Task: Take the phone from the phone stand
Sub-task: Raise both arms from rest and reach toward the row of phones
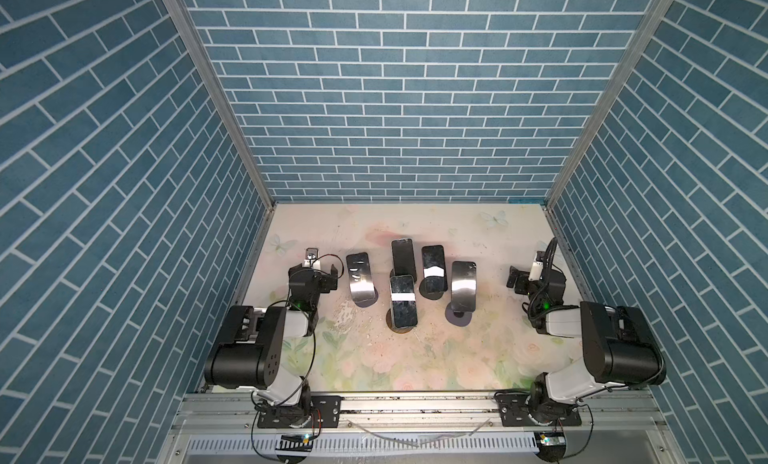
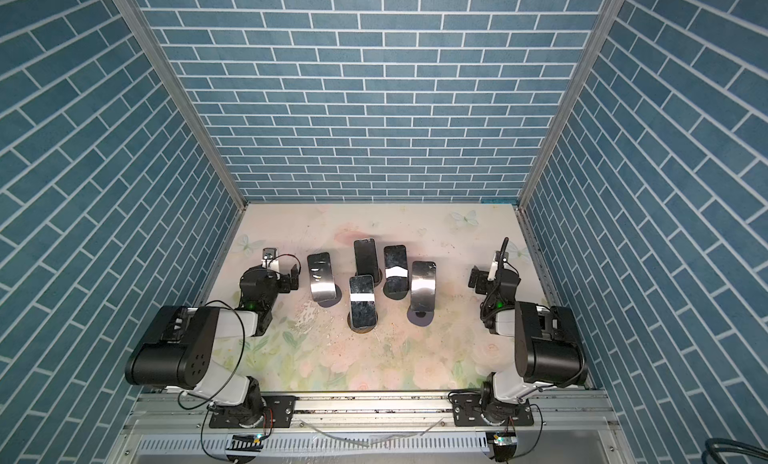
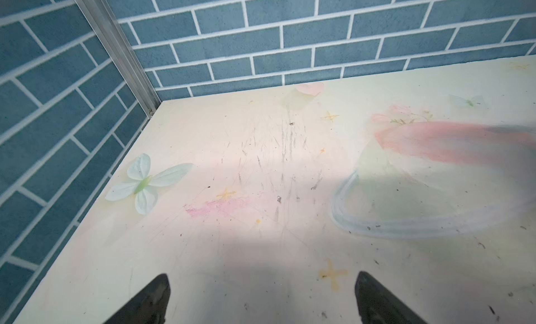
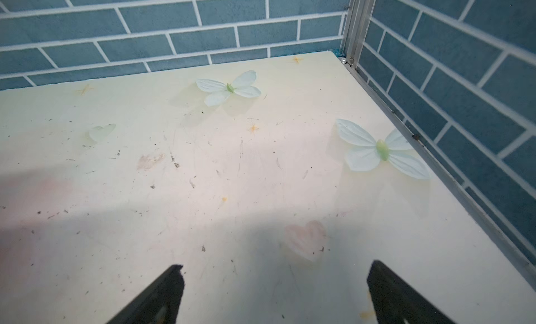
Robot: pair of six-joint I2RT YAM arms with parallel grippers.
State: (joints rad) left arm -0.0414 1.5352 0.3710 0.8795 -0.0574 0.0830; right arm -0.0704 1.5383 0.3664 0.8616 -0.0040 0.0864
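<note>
Several dark phones lean on round-based phone stands in the middle of the floral table, seen in both top views. The nearest phone (image 1: 403,301) (image 2: 362,302) rests on a phone stand (image 1: 401,328). Others stand at the left (image 1: 358,277), back (image 1: 403,258) and right (image 1: 463,285). My left gripper (image 1: 313,271) (image 3: 262,296) sits left of the group, open, with only bare table between its fingers. My right gripper (image 1: 536,275) (image 4: 275,290) sits right of the group, also open and empty. Neither wrist view shows a phone.
Blue brick walls enclose the table (image 1: 415,358) on three sides, with metal corner posts (image 3: 116,47) (image 4: 352,26). Printed butterflies (image 3: 145,183) (image 4: 383,150) mark the back corners. A scuffed white patch (image 1: 344,314) lies in front of the left phone.
</note>
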